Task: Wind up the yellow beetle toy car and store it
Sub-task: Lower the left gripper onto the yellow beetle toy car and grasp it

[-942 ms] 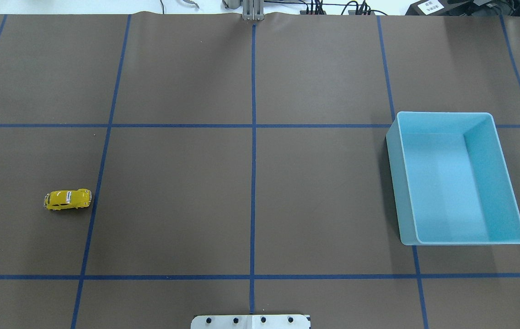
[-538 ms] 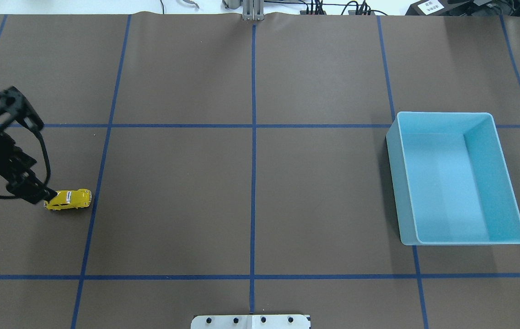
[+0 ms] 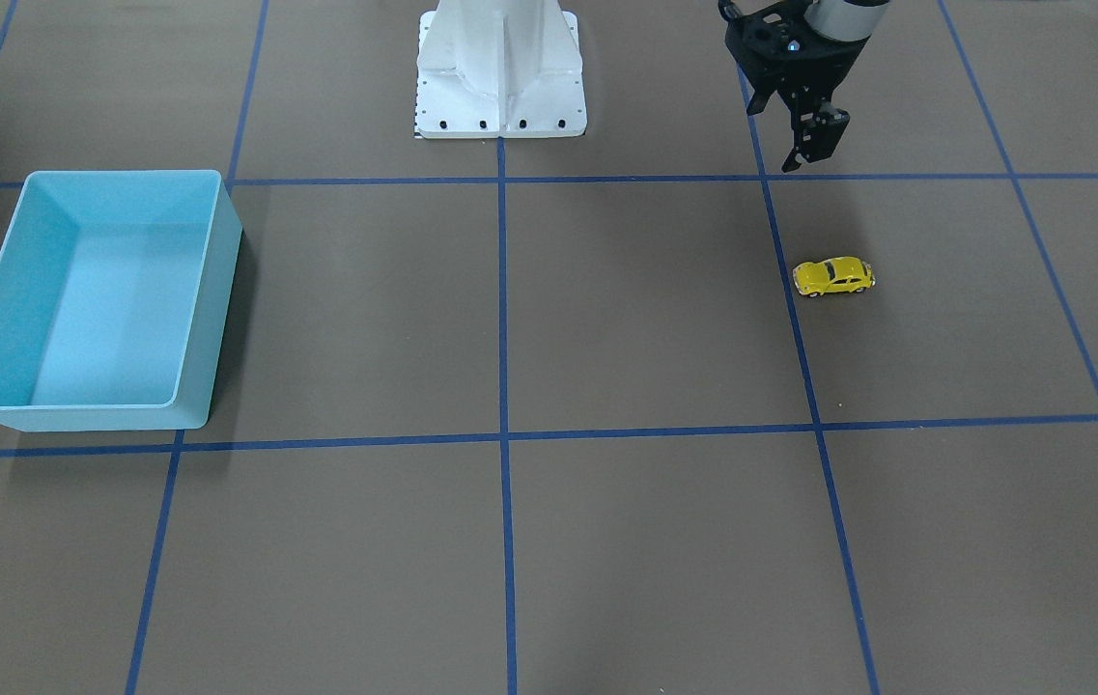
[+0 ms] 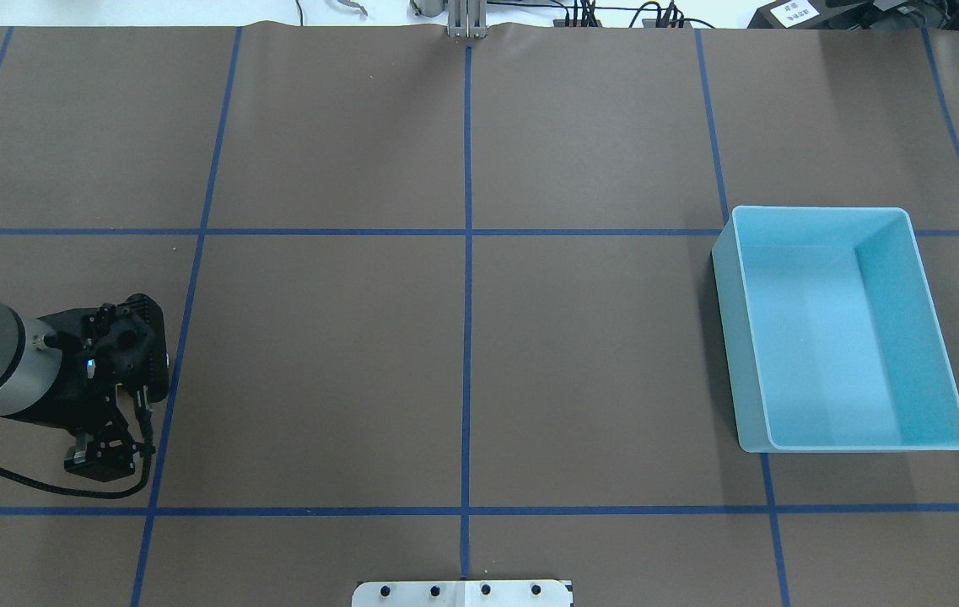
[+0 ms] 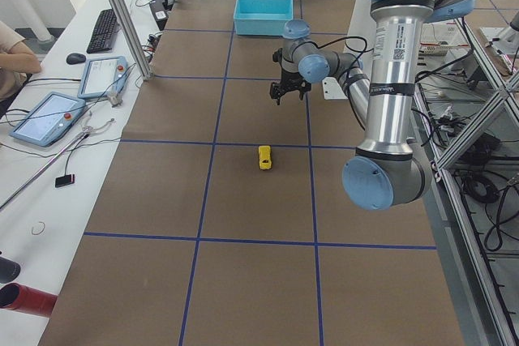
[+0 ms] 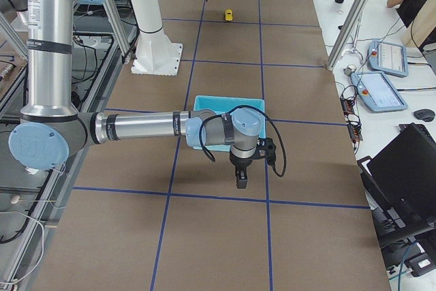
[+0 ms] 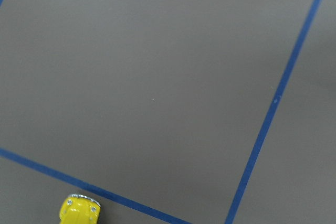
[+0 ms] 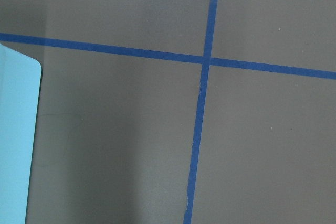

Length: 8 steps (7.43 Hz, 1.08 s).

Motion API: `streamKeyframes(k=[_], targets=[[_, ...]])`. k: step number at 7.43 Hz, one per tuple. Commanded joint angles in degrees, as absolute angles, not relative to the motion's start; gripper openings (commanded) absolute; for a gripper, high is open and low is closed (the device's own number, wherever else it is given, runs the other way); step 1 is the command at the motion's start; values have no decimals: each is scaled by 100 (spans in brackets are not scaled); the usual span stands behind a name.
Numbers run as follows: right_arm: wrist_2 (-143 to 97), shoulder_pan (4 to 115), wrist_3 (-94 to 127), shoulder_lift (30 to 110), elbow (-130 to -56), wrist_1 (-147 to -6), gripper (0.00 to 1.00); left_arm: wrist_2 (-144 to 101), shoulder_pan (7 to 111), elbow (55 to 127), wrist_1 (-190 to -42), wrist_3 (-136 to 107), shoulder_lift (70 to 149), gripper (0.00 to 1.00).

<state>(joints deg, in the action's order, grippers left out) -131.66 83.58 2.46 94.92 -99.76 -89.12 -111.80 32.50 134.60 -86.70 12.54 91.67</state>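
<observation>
Checking in from the remote desk. The yellow beetle toy car (image 3: 833, 277) sits on its wheels on the brown mat, toward the left end of the worktop and roughly midway between the robot's edge and the operators' edge. It's just beside one of the blue tape lines (image 3: 500, 290), on the side nearer the left end.

The left gripper (image 3: 790, 164) hangs above the mat close to the car, pointing down and not touching it. In the two side views its fingers stand apart with nothing between them, so I'd call it released. From overhead the wrist covers the car completely. The left wrist cam only catches one end of the car at the bottom edge of the picture.

The light blue bin (image 3: 211, 319) is toward the right end of the worktop, well apart from the car. The right gripper (image 6: 239, 183) hovers over the mat just beside the bin, on the side nearer the right end. Only the right-hand side view shows it, so I honestly can't tell if it's released or clenched. Its wrist cam shows a tape crossing and a corner of the bin.
</observation>
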Motion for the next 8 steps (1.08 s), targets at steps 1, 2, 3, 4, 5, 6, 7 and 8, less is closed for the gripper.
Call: streamKeyframes(k=[1,2,3,4,5,6,7,8], targets=[[-13166,8358,246,9492,-9976,-8912,100,-11057,3296,13518,-8675,3181,8755,100],[-13166,8358,246,9492,-9976,-8912,100,-10952,3331,13422,-8684,3834,8737,100],[-13166,8358,246,9492,-9976,-8912,100,-10951,3470,13247,-8692,4137,8797,100],[-13166,8358,246,9492,-9976,-8912,100,-10855,3620,13062,-8771,4244,8885,100],[-13166,8358,246,9492,-9976,-8912,100,-10550,3673,12782,-8972,4254,9016,100],[-13166,8358,246,9492,-9976,-8912,100,-10416,3691,12344,-9104,4254,9252,100],[-13166,8358,246,9492,-9976,-8912,100,-10398,3744,11992,-9279,4254,9351,100],[-13166,8358,246,9492,-9976,-8912,100,-10397,3770,11701,-9603,4228,9352,100]])
